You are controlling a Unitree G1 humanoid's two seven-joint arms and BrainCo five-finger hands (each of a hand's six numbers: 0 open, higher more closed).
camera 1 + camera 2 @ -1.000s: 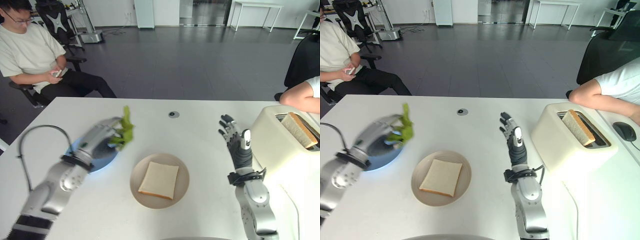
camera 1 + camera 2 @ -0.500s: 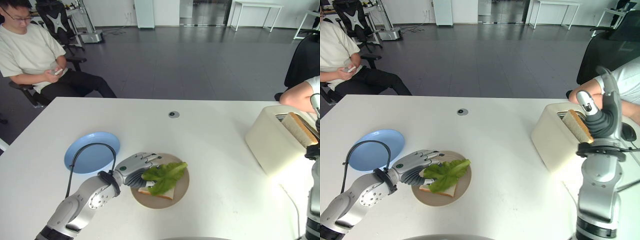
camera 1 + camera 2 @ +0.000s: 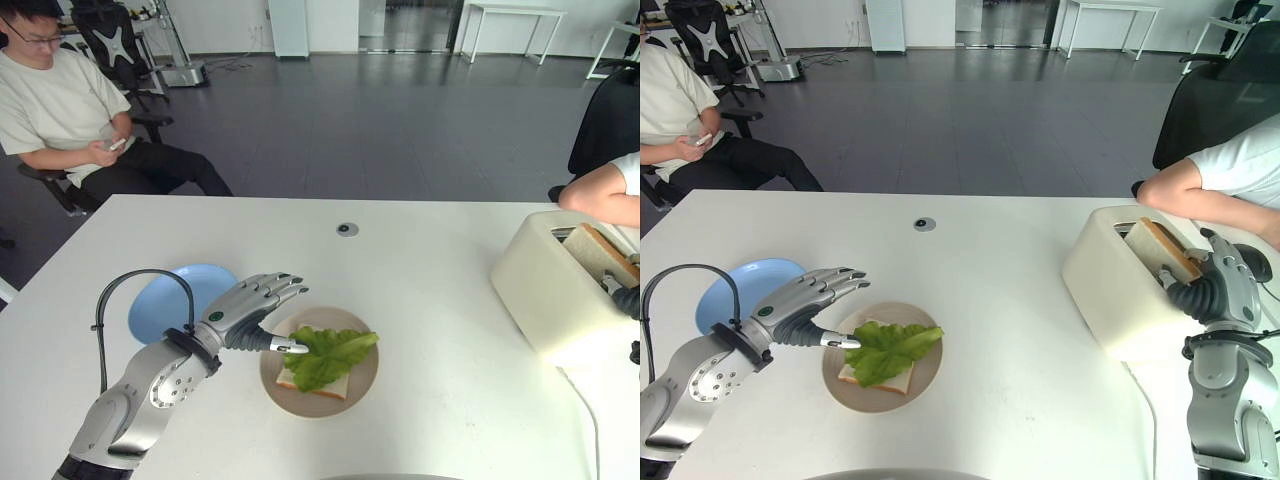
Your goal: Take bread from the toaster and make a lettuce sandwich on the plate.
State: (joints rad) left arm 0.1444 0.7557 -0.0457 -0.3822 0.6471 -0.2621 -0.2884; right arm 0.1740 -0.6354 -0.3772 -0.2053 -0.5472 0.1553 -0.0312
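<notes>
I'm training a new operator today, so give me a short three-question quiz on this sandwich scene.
1. True or false: the lettuce lies on the bread slice on the plate.
2. What does the left hand hold? A) lettuce B) nothing C) a cup
3. Fill in: a second slice stands in the ____.
Key: 1 true; 2 B; 3 toaster.

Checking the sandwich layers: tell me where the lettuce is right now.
The lettuce lies on the bread slice on the plate, near the table's middle, just right of the open left hand and well left of the toaster.
</notes>
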